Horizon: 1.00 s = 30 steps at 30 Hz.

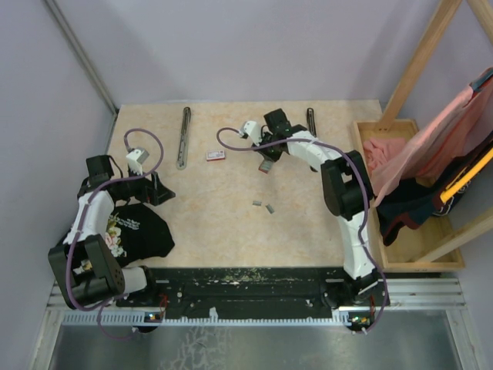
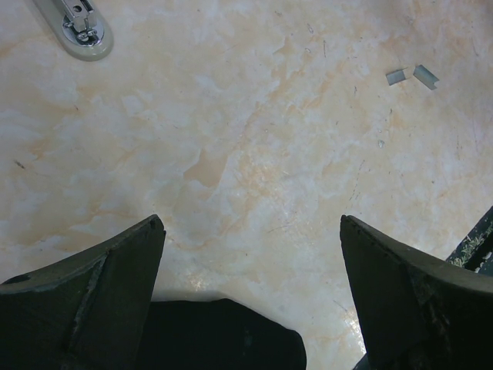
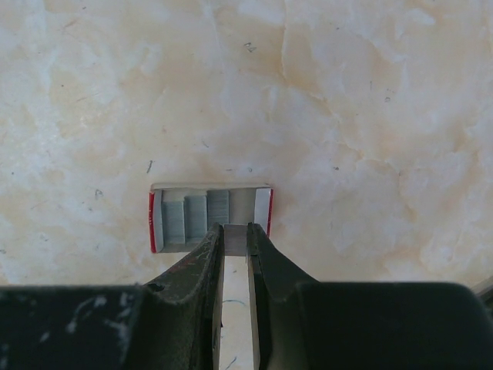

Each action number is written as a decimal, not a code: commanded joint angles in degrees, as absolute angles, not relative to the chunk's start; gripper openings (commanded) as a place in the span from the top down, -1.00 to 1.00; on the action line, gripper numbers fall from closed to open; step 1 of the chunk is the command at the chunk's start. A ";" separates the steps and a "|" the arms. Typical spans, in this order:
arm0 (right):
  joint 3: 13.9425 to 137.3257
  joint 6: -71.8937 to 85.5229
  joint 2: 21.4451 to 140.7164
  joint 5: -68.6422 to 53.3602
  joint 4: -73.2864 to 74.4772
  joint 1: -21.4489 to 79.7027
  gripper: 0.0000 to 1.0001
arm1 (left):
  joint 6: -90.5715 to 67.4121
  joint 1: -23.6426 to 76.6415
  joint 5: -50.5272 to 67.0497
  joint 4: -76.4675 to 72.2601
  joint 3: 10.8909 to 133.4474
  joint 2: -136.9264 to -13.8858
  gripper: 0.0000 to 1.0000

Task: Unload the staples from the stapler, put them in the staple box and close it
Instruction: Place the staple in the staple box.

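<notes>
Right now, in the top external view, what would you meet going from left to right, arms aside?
black garment → stapler → red-and-white box → staples → dark bar → wooden tray

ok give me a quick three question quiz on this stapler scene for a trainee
1. True or false: the left gripper is shut on something.
2. How many loose strips of staples lie close together on the table between the arms? A one, B two, C five.
3. In the right wrist view, what sits just beyond the fingertips of the right gripper?

Key
1. False: its fingers stand wide apart with only bare table and part of the black garment between them.
2. B: two short grey strips, side by side.
3. The small red-and-white box, open, with what look like grey strips inside.
</notes>
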<state>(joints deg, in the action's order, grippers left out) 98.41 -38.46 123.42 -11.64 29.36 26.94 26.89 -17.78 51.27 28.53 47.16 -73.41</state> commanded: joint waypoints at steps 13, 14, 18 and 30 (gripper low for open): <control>101.46 -37.17 125.97 -7.48 22.20 26.91 0.70 | 27.77 -18.11 52.56 28.74 49.04 -73.94 -1.00; 101.56 -37.25 126.08 -7.47 22.17 26.90 0.69 | 27.77 -18.11 52.60 28.74 49.04 -74.00 -1.00; 101.71 -37.20 126.38 -7.81 22.29 26.89 0.70 | 27.67 -18.15 52.58 28.73 49.05 -74.09 -1.00; 101.83 -36.85 126.91 -8.61 22.31 26.89 0.69 | 27.67 -18.11 52.60 28.73 49.15 -74.35 -1.00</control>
